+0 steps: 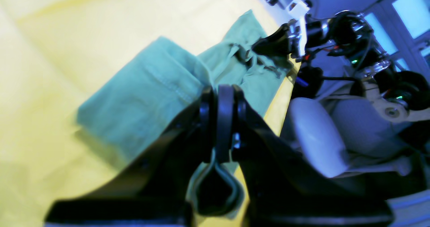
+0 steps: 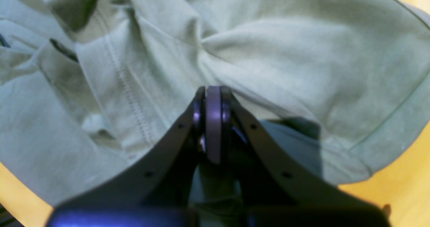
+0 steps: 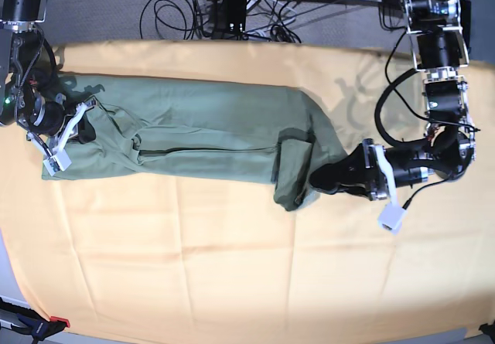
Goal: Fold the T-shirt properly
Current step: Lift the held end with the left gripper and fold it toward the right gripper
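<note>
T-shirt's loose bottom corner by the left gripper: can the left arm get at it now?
Probably not yet: the left gripper is shut on the T-shirt beside that corner. Nothing blocks it once it lets go.

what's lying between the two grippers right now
Only the T-shirt, stretched in a long band between the left gripper and right gripper over the yellow-orange cloth; the base view shows it.

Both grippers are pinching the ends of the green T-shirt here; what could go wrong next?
The T-shirt is already bunched near the left gripper, so carrying it over may lock in a crooked fold. Each grip, including the right gripper, looks thin; an end may slip. Dragging might also wrinkle the yellow-orange cloth.
</note>
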You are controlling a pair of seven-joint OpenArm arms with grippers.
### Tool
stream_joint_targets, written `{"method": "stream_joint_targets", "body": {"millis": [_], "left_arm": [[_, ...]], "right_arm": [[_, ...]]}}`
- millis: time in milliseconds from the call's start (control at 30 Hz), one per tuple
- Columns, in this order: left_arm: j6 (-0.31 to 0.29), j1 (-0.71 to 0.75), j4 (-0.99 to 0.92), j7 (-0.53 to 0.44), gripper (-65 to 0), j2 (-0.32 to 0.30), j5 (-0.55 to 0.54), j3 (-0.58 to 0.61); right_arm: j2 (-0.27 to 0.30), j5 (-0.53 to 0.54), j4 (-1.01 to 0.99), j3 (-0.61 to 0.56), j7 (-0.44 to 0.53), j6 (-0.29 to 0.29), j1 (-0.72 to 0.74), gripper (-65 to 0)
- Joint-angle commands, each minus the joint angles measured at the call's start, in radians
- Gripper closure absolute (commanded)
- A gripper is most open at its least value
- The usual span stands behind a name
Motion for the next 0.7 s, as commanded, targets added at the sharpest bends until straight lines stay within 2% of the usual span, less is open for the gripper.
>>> {"method": "stream_joint_targets", "body": {"millis": [0, 167, 300, 433, 667], "left_arm": [[-0.013, -0.022, 0.008, -0.013, 0.0, 0.01, -0.025, -0.006], [-0.027, -0.022, -0.023, -0.013, 0.0, 0.093, -0.025, 0.039], [-0.082, -0.022, -0.023, -0.013, 0.0, 0.153, -0.025, 0.112], [-0.089, -0.022, -0.023, -0.013, 0.0, 0.208, -0.025, 0.189], [-0.089, -0.022, -0.023, -0.027, 0.0, 0.291, 0.093, 0.219]], "right_arm": [[0.017, -0.012, 0.01, 0.005, -0.008, 0.002, 0.006, 0.0], [0.017, -0.012, 0.01, 0.005, -0.008, 0.002, 0.006, 0.0], [0.017, -0.013, 0.01, 0.005, -0.008, 0.002, 0.006, 0.0], [0.017, -0.012, 0.01, 0.005, -0.008, 0.003, 0.006, 0.0], [0.018, -0.013, 0.01, 0.005, -0.009, 0.005, 0.006, 0.0]]}}
